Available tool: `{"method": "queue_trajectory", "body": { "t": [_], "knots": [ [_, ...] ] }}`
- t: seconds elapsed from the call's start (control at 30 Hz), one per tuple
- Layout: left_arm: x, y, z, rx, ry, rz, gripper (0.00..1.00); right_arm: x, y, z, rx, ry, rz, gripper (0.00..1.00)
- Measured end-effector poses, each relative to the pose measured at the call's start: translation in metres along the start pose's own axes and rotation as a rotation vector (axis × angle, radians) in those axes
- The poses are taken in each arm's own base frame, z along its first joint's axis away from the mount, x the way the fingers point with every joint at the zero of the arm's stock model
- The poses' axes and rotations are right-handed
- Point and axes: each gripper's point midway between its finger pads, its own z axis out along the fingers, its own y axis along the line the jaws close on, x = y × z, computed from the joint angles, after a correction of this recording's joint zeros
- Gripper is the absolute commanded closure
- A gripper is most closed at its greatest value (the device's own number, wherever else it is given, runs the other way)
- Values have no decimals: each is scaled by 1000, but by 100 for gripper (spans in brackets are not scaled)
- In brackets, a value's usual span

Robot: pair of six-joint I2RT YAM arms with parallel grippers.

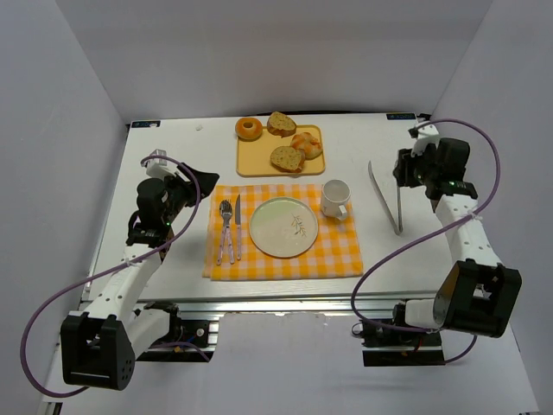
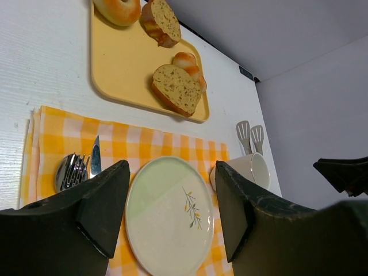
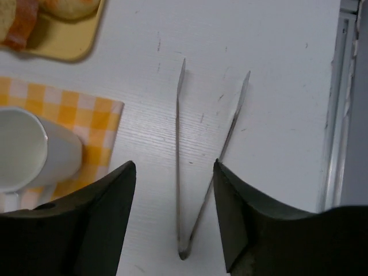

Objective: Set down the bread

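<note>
Left pincer (image 2: pixel 169 210) hangs by the far left corner of a yellow-checked placemat (image 1: pixel 337 255), its two dark fingers spread wide with nothing between them. Right pincer (image 3: pixel 172 213) is about half open and empty, poised above a pair of metal tongs (image 3: pixel 179 172) that lies flat on the white table (image 1: pixel 173 259), its joined end nearest the pincer and its two arms fanning away from it. Well ahead of the left pincer and a little to its right sits a yellow tray (image 2: pixel 126 63). It holds the bread (image 2: pixel 118 8), a golden-brown ring at the tray's far left corner, the item on the tray nearest to that pincer, along with two brown-crusted bread slices (image 1: pixel 287 158) and a pale knotted roll (image 1: pixel 307 144). Just beyond the left pincer's fingers, on the placemat, lie a fork (image 1: pixel 225 229) and a knife (image 1: pixel 235 226) side by side, then a round pale plate (image 1: pixel 283 226) painted with a small leafy sprig, with nothing on it. A white mug (image 1: pixel 335 199) stands on the placemat to the left of the right pincer; its inside looks empty.
</note>
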Motion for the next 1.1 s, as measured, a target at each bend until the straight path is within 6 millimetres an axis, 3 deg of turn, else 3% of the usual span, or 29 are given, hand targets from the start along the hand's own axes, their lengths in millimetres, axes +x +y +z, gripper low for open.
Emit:
{"method": "queue_trajectory", "body": {
  "t": [0.03, 0.07, 0.17, 0.2, 0.23, 0.27, 0.3, 0.8, 1.1],
  "knots": [
    [0, 0, 0, 1, 0, 0, 30, 5, 1, -2, -39, 4, -21, 95],
    [0, 0, 0, 1, 0, 0, 30, 10, 2, -5, -85, 4, -53, 100],
    [0, 0, 0, 1, 0, 0, 29, 23, -2, -10, -160, 10, -65, 100],
    [0, 0, 0, 1, -1, 1, 29, 30, -3, -12, -193, 17, -67, 72],
    [-1, -1, -1, 4, -3, 2, 29, 35, -4, -12, -215, 23, -67, 36],
    [-1, -2, -1, 4, -5, 2, 29, 39, -4, -11, -224, 32, -57, 19],
    [-2, -2, -2, 5, -6, 3, 29, 42, -4, -9, -231, 37, -57, 11],
    [-3, -6, -6, 25, -24, -10, 29, 128, -23, 23, -61, 323, 42, 11],
    [2, -1, -2, 14, -6, -14, 29, 182, -30, 57, -7, 484, 54, 11]
  ]
}}
